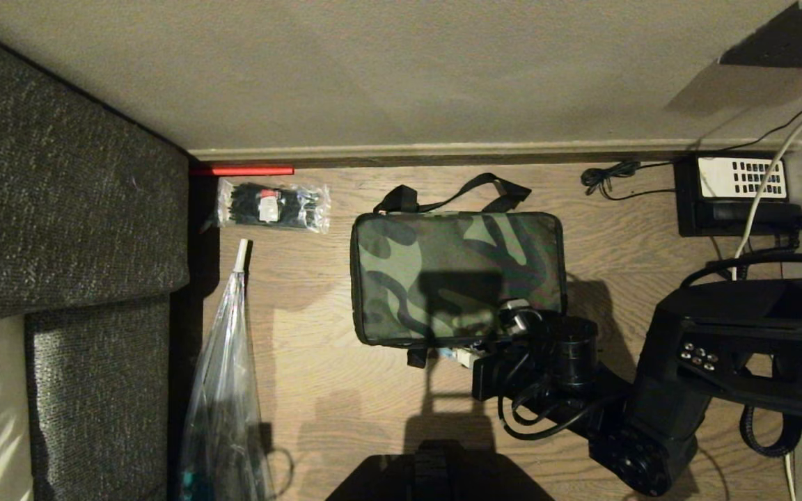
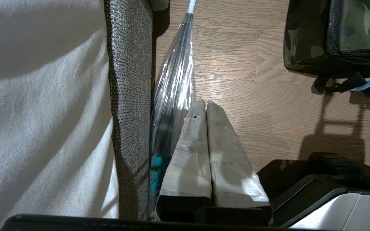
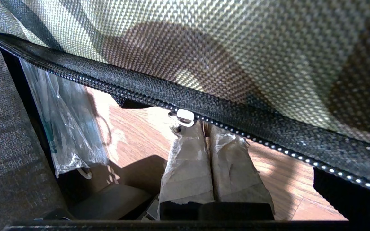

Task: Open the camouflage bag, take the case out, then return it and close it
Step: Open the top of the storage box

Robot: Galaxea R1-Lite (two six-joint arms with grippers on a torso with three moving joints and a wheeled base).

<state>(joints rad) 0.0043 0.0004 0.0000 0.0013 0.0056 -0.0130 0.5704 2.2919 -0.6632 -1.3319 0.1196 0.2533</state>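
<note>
Right gripper (image 3: 204, 128), its tape-wrapped fingers (image 3: 188, 166) pressed together, is closed at the white zipper pull (image 3: 185, 116) on the near edge of the boxy green-and-dark camouflage fabric bag (image 1: 457, 275); whether the pull is truly pinched cannot be told. Left of the camouflage bag stands a grey woven sofa (image 1: 60, 195), then a long clear plastic umbrella (image 1: 223, 390) lying on the wooden floor (image 1: 331, 390), with a clear packet of black zip ties (image 1: 272, 205) beyond it. Left gripper (image 2: 206, 104) hangs closed over the floor beside the clear plastic umbrella, well apart from the camouflage bag. The camouflage bag lies flat on the floor, zipped shut, its black strap (image 1: 453, 195) toward the wall. Right of the camouflage bag sits a black telephone (image 1: 735, 195) by the wall.
</note>
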